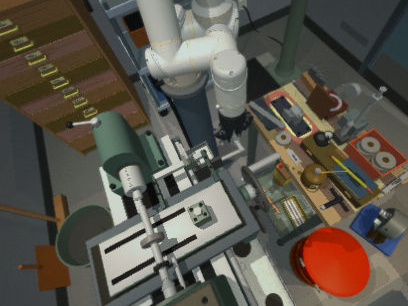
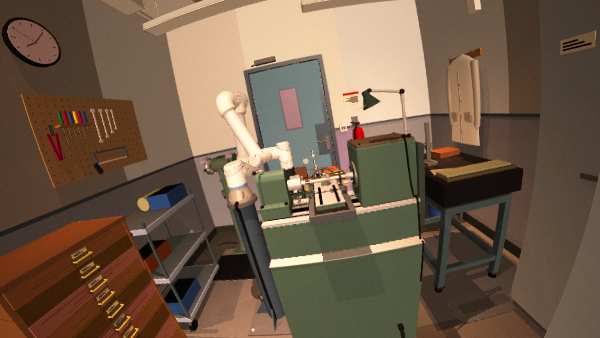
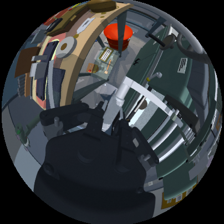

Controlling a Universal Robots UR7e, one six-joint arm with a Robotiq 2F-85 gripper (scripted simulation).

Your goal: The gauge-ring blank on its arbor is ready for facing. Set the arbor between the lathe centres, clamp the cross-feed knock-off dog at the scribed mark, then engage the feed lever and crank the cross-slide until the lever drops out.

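Note:
On the green lathe, the arbor [image 1: 152,240] with the gauge-ring blank [image 1: 151,239] lies between the centres, over the grey cross-slide table [image 1: 165,230]. The cross-slide handwheel [image 1: 254,194] stands at the table's right end, and its pale crank handle [image 3: 117,101] runs from the rim toward the tool bench. The knock-off dog and its small clamp parts [image 1: 199,159] sit on the rail behind the table. I cannot make out the feed lever. My gripper [image 3: 112,122] hangs beside the lathe behind the handwheel, at the knurled grip of a bent pale lever.
Behind the lathe stand my arm's dark pedestal [image 1: 192,117] and a wooden drawer cabinet [image 1: 55,65]. A crowded tool bench [image 1: 325,145] lies close on the right. A red stool [image 1: 332,260] stands below it. A green chip pan [image 1: 80,235] sits left of the lathe.

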